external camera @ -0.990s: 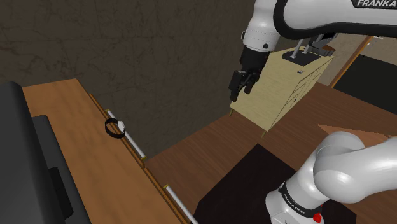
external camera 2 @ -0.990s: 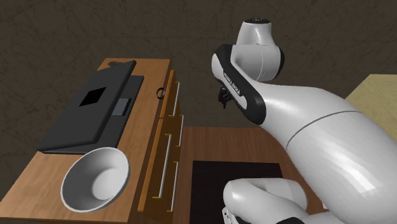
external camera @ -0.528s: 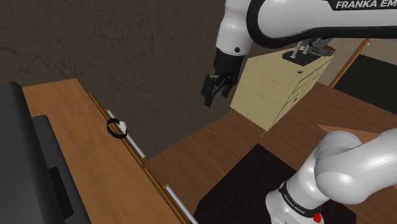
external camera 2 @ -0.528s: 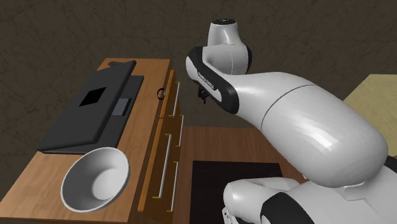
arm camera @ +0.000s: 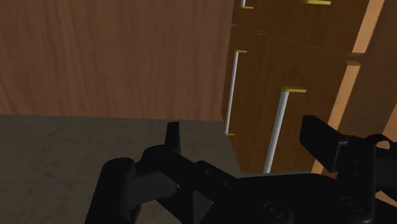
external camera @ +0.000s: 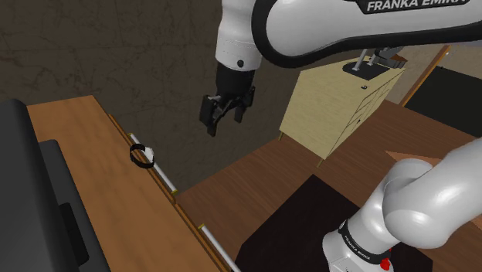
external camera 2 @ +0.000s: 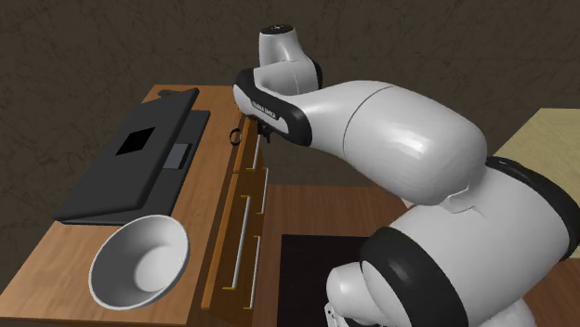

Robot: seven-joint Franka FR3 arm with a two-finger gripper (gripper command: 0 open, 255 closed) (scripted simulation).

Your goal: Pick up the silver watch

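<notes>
Watch [external camera: 140, 154]: dark band, pale face, on the wooden counter [external camera: 85, 166], at its edge above the drawer fronts [arm camera: 299, 63]. Tool [external camera: 222, 122] hangs in the air off the counter, fingers spread, nothing between them. Watch lies toward the shoulder view's left of the tool and lower, well apart, so the reach should go that way and down. Band reads as a closed loop; long axis not legible. In the second exterior view the arm [external camera 2: 390, 130] covers most of the tool.

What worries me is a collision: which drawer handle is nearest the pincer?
The handle right beside the watch; the other handles lie farther from the pincer.
</notes>
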